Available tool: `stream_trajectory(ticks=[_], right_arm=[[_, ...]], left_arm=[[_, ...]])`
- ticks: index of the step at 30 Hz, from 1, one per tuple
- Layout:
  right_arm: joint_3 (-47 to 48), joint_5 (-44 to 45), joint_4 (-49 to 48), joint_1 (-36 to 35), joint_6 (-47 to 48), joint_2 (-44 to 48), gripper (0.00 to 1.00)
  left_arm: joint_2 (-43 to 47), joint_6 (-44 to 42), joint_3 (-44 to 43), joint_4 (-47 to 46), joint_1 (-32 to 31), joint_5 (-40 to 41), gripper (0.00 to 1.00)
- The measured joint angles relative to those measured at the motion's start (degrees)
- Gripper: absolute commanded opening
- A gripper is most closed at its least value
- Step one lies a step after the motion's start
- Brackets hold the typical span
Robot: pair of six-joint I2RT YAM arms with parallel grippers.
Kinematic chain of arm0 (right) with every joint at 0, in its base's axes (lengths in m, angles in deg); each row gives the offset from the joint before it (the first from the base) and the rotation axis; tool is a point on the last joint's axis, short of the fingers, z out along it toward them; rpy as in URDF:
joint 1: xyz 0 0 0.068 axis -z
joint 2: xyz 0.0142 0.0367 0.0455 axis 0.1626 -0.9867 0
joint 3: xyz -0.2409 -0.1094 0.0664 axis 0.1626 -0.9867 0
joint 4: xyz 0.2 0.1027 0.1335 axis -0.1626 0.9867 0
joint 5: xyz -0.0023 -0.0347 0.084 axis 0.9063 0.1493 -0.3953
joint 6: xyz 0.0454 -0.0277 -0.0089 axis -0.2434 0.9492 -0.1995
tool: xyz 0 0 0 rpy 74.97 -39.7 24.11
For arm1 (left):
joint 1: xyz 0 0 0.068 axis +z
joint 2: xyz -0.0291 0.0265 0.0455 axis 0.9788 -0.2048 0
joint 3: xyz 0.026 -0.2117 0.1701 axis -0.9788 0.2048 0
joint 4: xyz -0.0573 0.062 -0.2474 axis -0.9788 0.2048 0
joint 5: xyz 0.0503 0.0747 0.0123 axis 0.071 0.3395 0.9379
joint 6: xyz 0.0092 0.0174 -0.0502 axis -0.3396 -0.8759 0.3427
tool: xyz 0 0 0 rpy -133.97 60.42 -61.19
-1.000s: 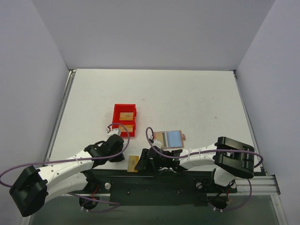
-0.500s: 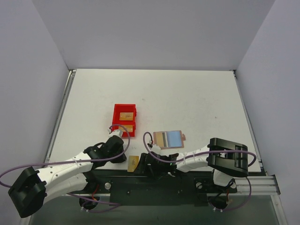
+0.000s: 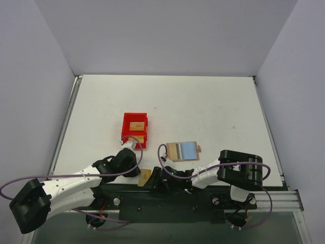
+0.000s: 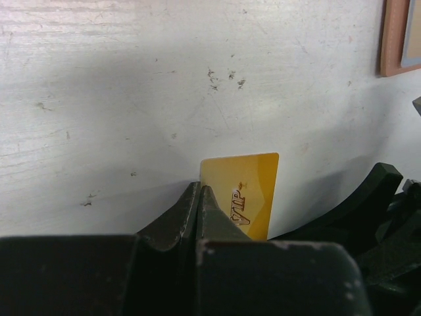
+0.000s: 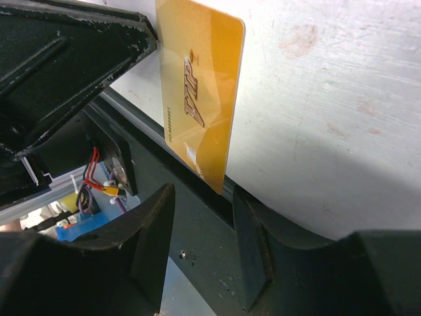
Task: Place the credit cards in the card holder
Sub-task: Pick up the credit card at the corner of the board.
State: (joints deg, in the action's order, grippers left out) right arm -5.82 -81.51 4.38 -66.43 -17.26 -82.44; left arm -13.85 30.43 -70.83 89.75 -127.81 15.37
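Two fingers of your left end effector (image 4: 199, 192) are pressed tight together, their tips at the left edge of a gold card (image 5: 197, 85) printed "VIP". Whether they pinch the card or only press against it, you cannot tell: the left wrist view hides its near part behind the dark fingers. Your right end effector (image 5: 200, 194) has its fingers apart with nothing between them, and the card's lower corner sits just above the gap.

The card is at the near edge of the surface (image 3: 203, 112), part of it sticking out over the black rail (image 3: 203, 195). Only its printed face shows. From above, your right end effector blurs into that dark rail, so its fingers are hard to pick out there.

Further out, the card holder (image 3: 183, 150) lies open and flat, tan and light blue up, just beyond the right end effector. The left wrist view catches only a cut-off corner of it. To its left, a red bin (image 3: 125, 127) holds two more cards (image 3: 135, 125).

Compared with a second ago, your left end effector has come nearer the rail and the card. Your right arm's elbow has swung left, and its wrist no longer overlaps the card holder's near edge. The card, card holder and bin lie where they were.
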Motion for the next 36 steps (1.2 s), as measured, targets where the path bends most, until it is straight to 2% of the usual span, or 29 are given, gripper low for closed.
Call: stream_trajectory(ticks=[13, 27, 36], right_arm=[[-1.4, 0.7, -4.2, 0.0, -0.5, -1.2, 0.26], [-2.3, 1.4, -5.1, 0.4, 0.1, -1.3, 0.02], [-3.5, 2.3, -7.0, 0.9, 0.7, -0.4, 0.00]], left_arm=[[-0.6, 2.3, 1.0, -3.5, -3.1, -0.2, 0.00], [-0.5, 5.6, 1.7, -4.8, -6.3, 1.8, 0.00], [0.9, 6.0, 1.6, -2.8, -6.5, 3.8, 0.00]])
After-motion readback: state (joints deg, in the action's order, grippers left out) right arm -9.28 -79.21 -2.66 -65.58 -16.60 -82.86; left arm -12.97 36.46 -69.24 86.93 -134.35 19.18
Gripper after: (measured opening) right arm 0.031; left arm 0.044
